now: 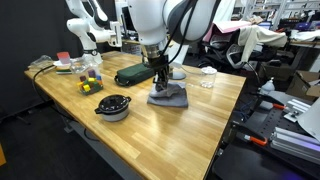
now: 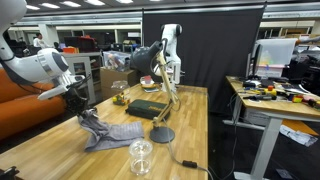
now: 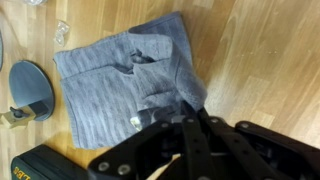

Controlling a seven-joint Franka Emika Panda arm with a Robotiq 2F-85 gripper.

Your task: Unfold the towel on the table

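Towel point(image 3: 120, 90) edge clamped in the hand point(image 2: 85, 112), raised; bare table point(image 1: 190, 125) beside it.

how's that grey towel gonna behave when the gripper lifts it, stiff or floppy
Probably floppy: the grey towel shows creases and a folded flap, and in an exterior view it rises in a peak at the gripper. Likely light, being thin cloth. It may bunch rather than slide on the wooden table.

Robotics lab: spare arms point(image 1: 85, 25), cluttered workbenches point(image 2: 268, 95).
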